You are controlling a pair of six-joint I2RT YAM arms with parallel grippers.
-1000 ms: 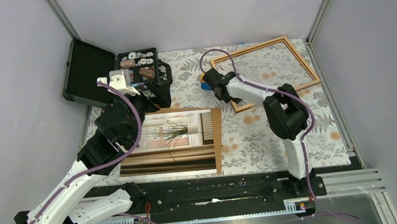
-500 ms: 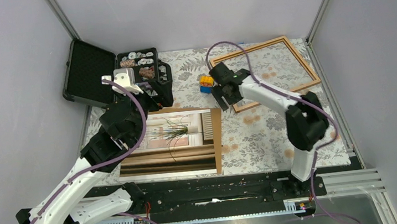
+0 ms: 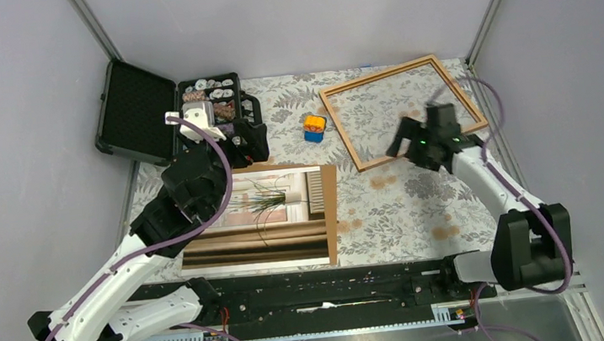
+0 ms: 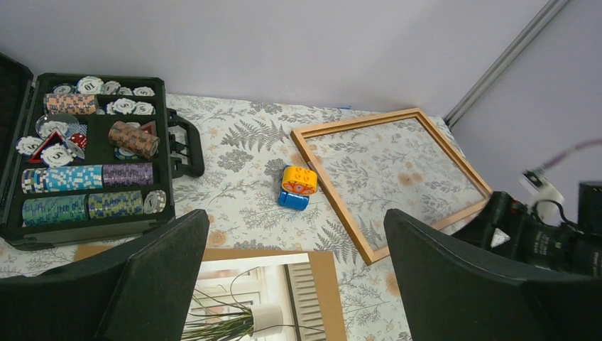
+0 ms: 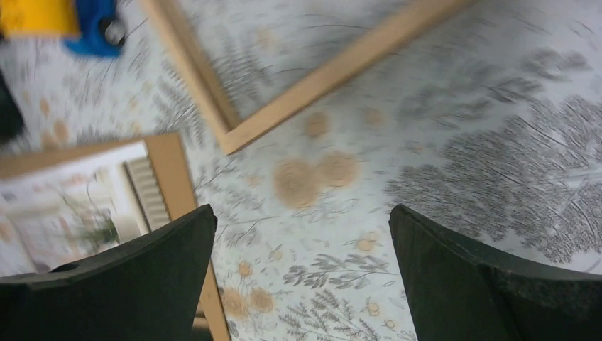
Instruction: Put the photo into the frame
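As right tool [image 5: 299, 220] has swung right, jaws spread, frame [image 3: 379, 75] lies untouched.

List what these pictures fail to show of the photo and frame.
Photo: upper-left part under left arm, top external; cut by bottom edge, left wrist.
Frame: near side behind right arm, top external.
Right wrist: all motion-blurred; toy block cut off at top.

Left arm is stretching toward the table's [image 3: 388, 212] far-left corner, left pincer [image 3: 246, 142] gaping wide. Right arm is bending along the right edge, right pincer [image 3: 411, 146] hanging spread, gripping nothing.
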